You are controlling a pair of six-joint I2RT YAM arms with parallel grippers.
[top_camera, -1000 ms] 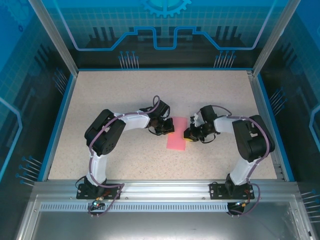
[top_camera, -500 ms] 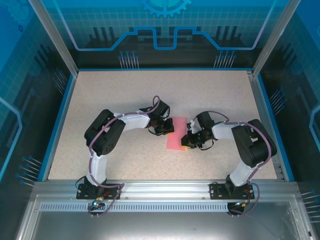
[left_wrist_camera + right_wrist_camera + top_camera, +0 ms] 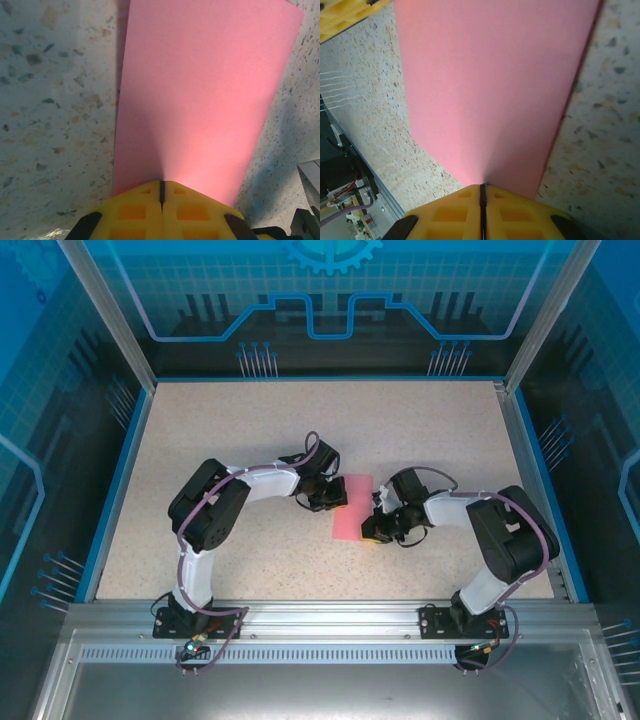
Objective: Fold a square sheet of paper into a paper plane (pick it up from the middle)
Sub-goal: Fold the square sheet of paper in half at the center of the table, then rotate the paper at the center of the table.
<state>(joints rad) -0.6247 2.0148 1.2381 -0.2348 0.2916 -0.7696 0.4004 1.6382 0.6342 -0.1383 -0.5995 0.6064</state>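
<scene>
The square sheet of paper (image 3: 355, 502) lies at the centre of the top view on the speckled table (image 3: 250, 430). It presents a narrow rectangle, probably doubled along a crease. The left gripper (image 3: 161, 186) is clamped on its left edge. The right gripper (image 3: 482, 188) is clamped on its lower right edge, jaws pressed together. The opposed grips likely keep the layers aligned for folding. Both arms bend elbow-out, wrists low, converging inward.

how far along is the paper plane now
Done: the sheet is pinched at opposite edges, left fingers and right fingers both shut on it. In hand: that two-sided hold. Left: the folding; no triangular folds or dart shape show.
</scene>
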